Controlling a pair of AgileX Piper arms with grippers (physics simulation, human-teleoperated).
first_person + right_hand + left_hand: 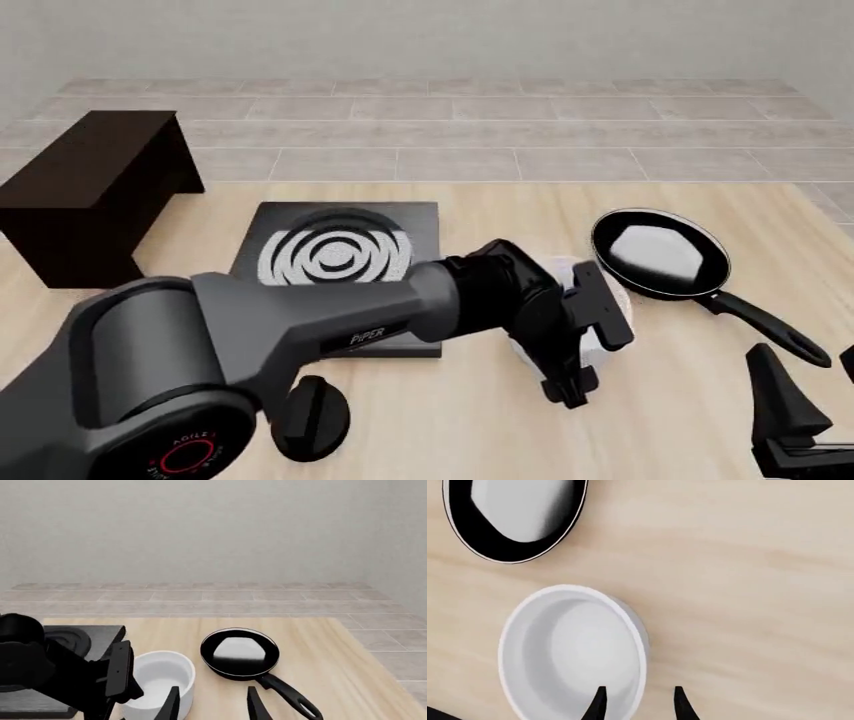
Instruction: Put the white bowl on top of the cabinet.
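Note:
The white bowl [574, 650] stands upright on the wooden table, beside the frying pan. My left gripper [639, 705] is open and straddles the bowl's rim, one fingertip inside the bowl and the other outside it. From the front, the left gripper [587, 348] hides most of the bowl [585, 274]. The right wrist view shows the bowl [160, 677] with the left hand at its side. The dark cabinet [87, 190] stands at the far left of the table, its flat top bare. My right gripper [811, 390] is open and holds nothing, near the front right edge.
A black frying pan [661, 250] with a white patch inside lies right of the bowl, its handle pointing to the front right. A black stove plate [340, 260] with white rings lies between the cabinet and the bowl. The left arm reaches across over its front edge.

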